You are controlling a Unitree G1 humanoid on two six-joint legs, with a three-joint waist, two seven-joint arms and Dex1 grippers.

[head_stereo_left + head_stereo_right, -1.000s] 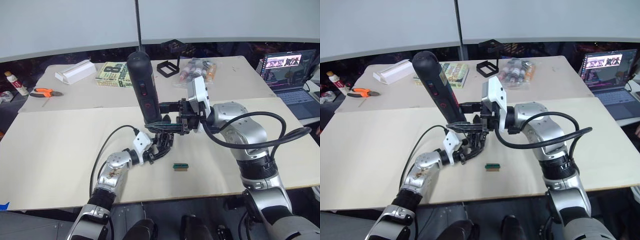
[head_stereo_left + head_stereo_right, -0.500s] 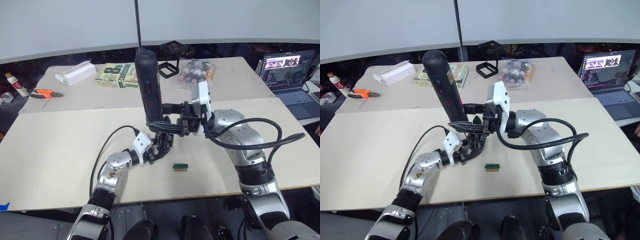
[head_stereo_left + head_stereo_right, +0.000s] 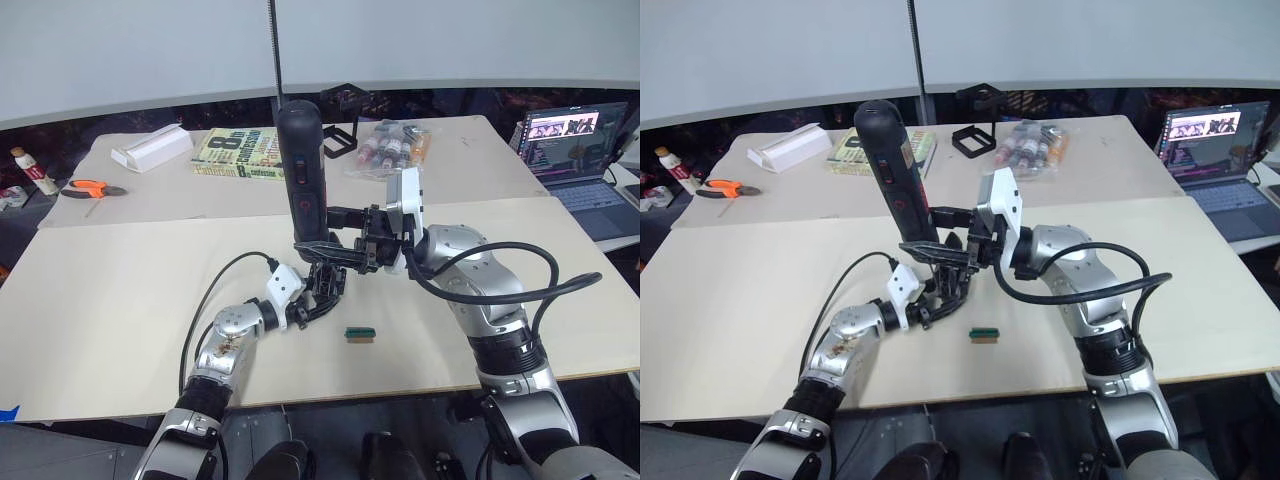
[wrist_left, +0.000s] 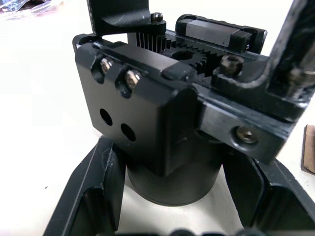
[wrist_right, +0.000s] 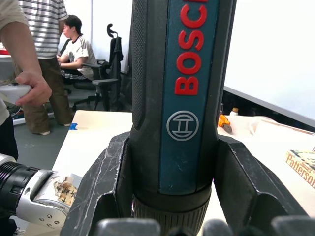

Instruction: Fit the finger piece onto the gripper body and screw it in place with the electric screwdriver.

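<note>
1. At the far left edge of the left eye view, orange-handled pliers (image 3: 88,186) lie on the rear table, with a white box (image 3: 151,146) and a book (image 3: 236,153) to their right; none of these has shifted across the last second.

2. Left of centre, the left gripper (image 3: 322,290) is clamped around the gripper body (image 4: 147,123) and steadies it on the table (image 3: 120,290). In the left wrist view two screws sit in the block's upper face beside two empty holes. I cannot pick out the finger piece as a separate part.

3. At centre, the electric screwdriver (image 3: 303,180) stands almost upright, nose down over the gripper body. A second ago it leaned clearly with its top toward the left of the frame; it has since swung toward vertical. I judge this as lining the bit up with a screw hole, so driving looks about to start. The bit's tip is hidden, so contact cannot be confirmed.

4. Just right of the tool, the right gripper (image 3: 345,240) is closed on the screwdriver's lower barrel, fingers (image 5: 106,182) on either side of it.

5. Below centre, a small green block (image 3: 359,333) lies apart, unmoved.

6. At the upper right, a laptop (image 3: 580,150) sits open.
</note>
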